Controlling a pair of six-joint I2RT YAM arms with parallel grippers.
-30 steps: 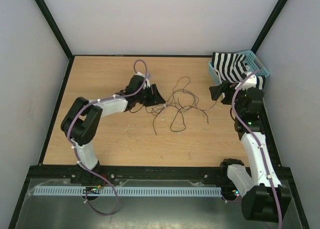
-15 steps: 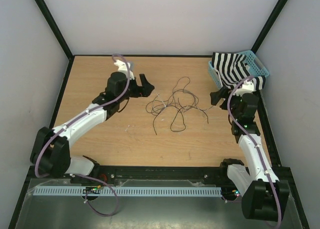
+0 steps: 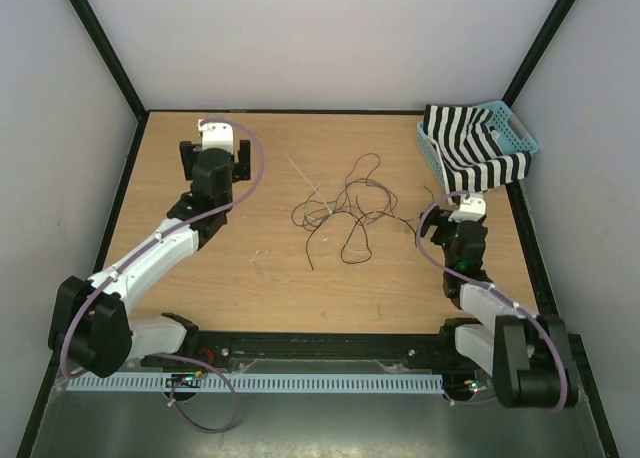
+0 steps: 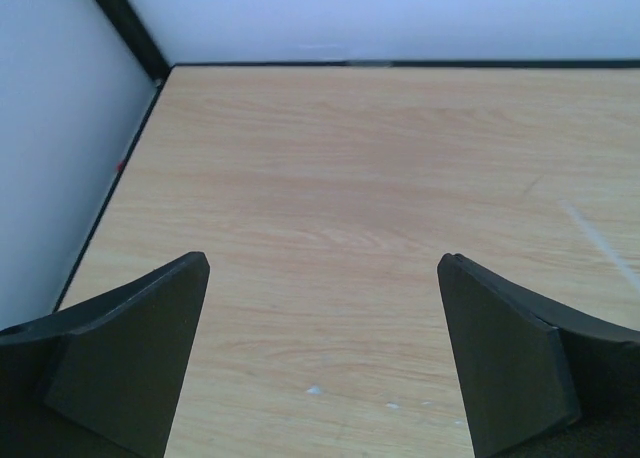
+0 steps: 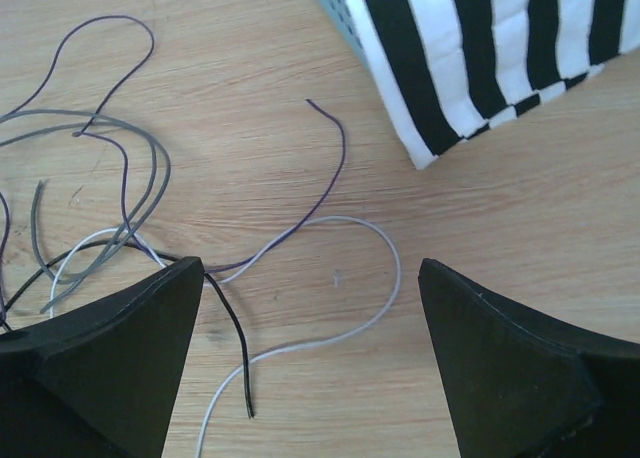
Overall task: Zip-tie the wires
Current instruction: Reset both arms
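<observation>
The wires lie in a loose tangle on the middle of the wooden table. A whitish zip tie lies flat at their far-left edge, and shows as a pale strip at the right of the left wrist view. My left gripper is open and empty near the far-left corner, well away from both; its jaws frame bare wood. My right gripper hangs open just right of the tangle. Between its jaws lie black and white wire ends, touching neither finger.
A teal basket holding a black-and-white striped cloth stands at the far right; the cloth overhangs close beyond my right gripper. Black frame rails and white walls border the table.
My left arm swung away from the wires to the far-left corner and its gripper opened, leaving the zip tie on the table. My right arm drew back toward the near edge and lowered.
</observation>
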